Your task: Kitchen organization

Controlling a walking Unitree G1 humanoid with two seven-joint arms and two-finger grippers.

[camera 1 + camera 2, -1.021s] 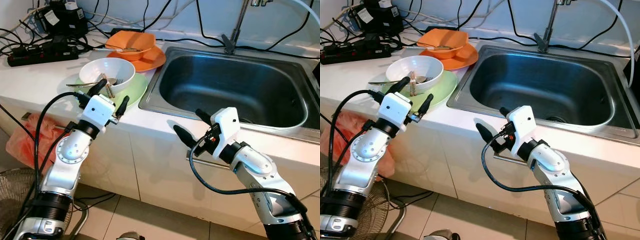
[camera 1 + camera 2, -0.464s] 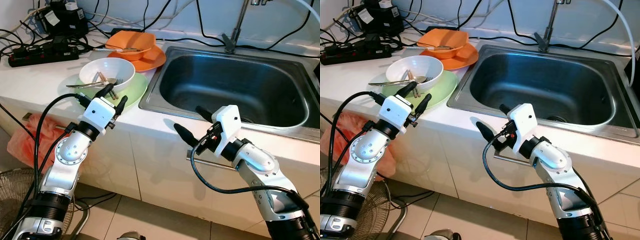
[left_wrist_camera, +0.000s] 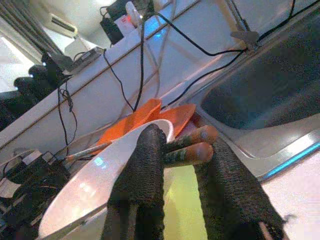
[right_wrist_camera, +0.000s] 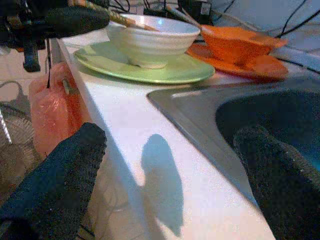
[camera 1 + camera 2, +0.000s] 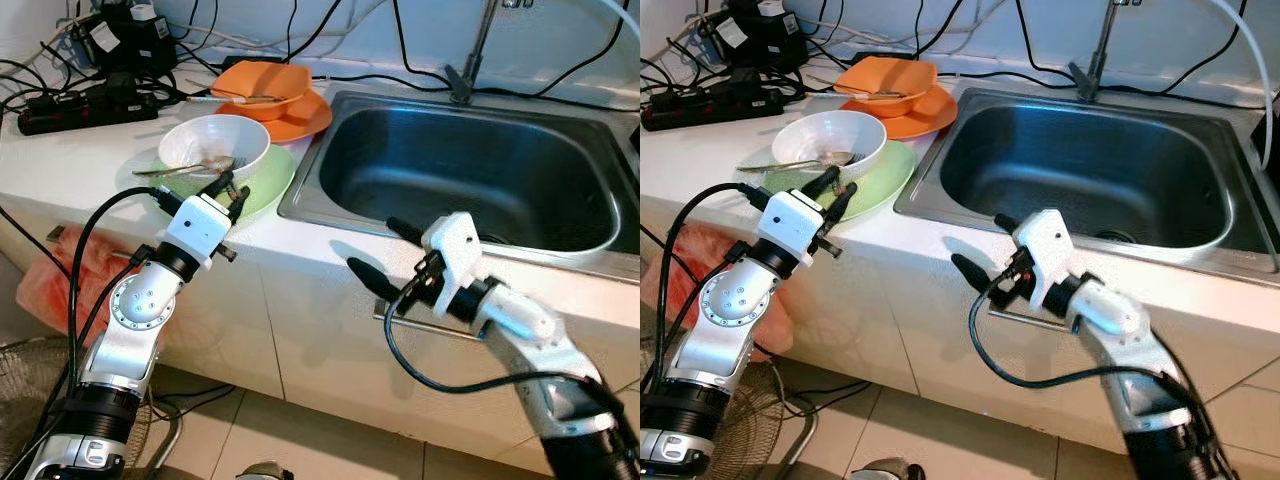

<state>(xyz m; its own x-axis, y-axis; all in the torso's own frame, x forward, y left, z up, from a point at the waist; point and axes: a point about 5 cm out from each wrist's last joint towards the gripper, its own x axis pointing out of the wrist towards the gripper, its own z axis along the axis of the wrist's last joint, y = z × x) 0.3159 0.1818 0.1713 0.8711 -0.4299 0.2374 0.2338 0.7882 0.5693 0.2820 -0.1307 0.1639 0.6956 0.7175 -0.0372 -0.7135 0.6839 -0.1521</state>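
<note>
A white bowl (image 5: 205, 140) holding metal cutlery (image 5: 178, 169) sits on a green plate (image 5: 272, 183) on the counter. My left gripper (image 5: 229, 190) is at the bowl's near rim, shut on a pair of wooden chopsticks (image 3: 192, 146) whose ends stick out between the fingers (image 3: 147, 160). Behind the white bowl, an orange bowl (image 5: 262, 85) rests on an orange plate (image 5: 308, 122). My right gripper (image 5: 372, 245) hangs open in front of the counter edge beside the steel sink (image 5: 470, 180), holding nothing.
A faucet (image 5: 468, 62) stands behind the sink. A power strip (image 5: 80, 107) and black cables crowd the counter's back left. Under the counter are a red plastic bag (image 5: 65, 272), a fan (image 5: 25, 395) and a metal drawer handle (image 5: 440, 328).
My left gripper's fingers, open around the chopsticks at the bowl's rim a second ago, have shut on them. The right arm has shifted only slightly.
</note>
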